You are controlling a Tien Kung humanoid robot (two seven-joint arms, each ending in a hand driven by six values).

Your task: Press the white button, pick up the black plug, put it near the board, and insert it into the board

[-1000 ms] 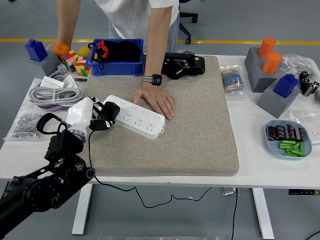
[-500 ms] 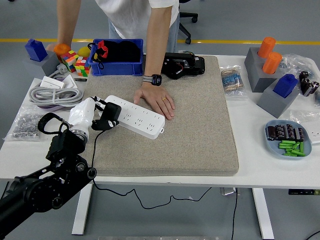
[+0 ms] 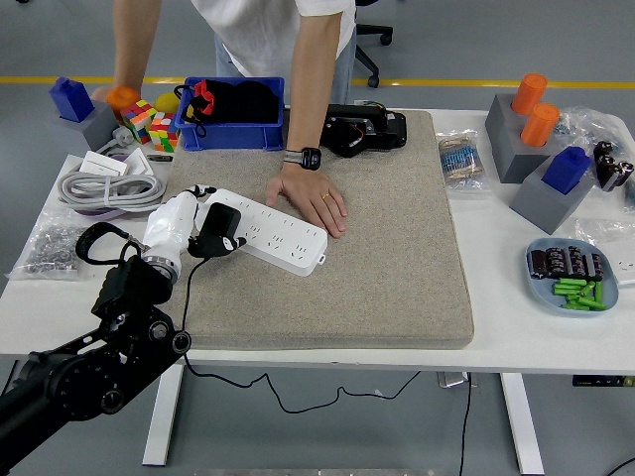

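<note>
**Inspector:** Start with the largest item. What carries the work?

**Assistant:** A white bench spans the frame, with a grey mat over its centre. The mat likely gives the work a padded, non-slip base.

**Inspector:** And on the mat?

**Assistant:** A white power board lies at centre left, slanting from upper left to lower right. A person at the top of the frame rests one hand flat on the mat, touching the board's far long edge. I judge this steadies the board against a sideways push during insertion.

**Inspector:** The robot?

**Assistant:** Only the left arm shows, rising from the lower left corner. The left hand sits at the board's upper-left end. Its fingers are open at the black plug, which sits at that end, over or against the top face. Whether the pins have entered a socket, I cannot tell. The plug's black cable drops off the bench's near edge, slack, so it should not drag on the plug.

**Inspector:** Stage of the task?

**Assistant:** In my judgement, the insertion step; the plug is at the board but not confirmed seated. The white button is too small to identify.
</note>
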